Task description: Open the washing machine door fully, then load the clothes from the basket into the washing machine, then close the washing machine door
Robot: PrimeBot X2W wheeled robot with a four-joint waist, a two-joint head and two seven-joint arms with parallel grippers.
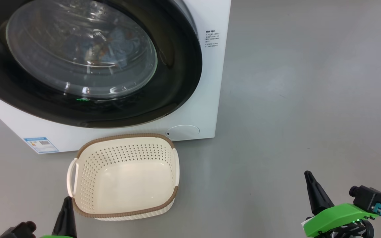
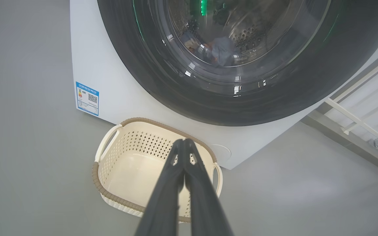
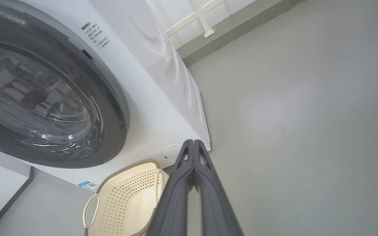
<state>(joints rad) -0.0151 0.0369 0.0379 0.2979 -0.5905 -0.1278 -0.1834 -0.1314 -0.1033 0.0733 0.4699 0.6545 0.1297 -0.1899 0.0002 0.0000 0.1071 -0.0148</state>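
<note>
Presently, the left gripper (image 2: 185,141) is noted clenched, empty. The basket (image 1: 78,155) is seen empty before the washing machine (image 1: 210,99). Soft clothes (image 1: 117,43) are seen behind the shut washing machine door (image 1: 177,82). Its rigid, glossy rim is judged slippery, best hooked at the edge. The right gripper (image 3: 193,141) is clenched, empty.

Head cam down, wrist cams fwd; all share basket (image 1: 124,135).

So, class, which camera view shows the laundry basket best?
The head view: the laundry basket shows whole and empty. In the left wrist view the left gripper crosses it; the right wrist view cuts it off.
</note>
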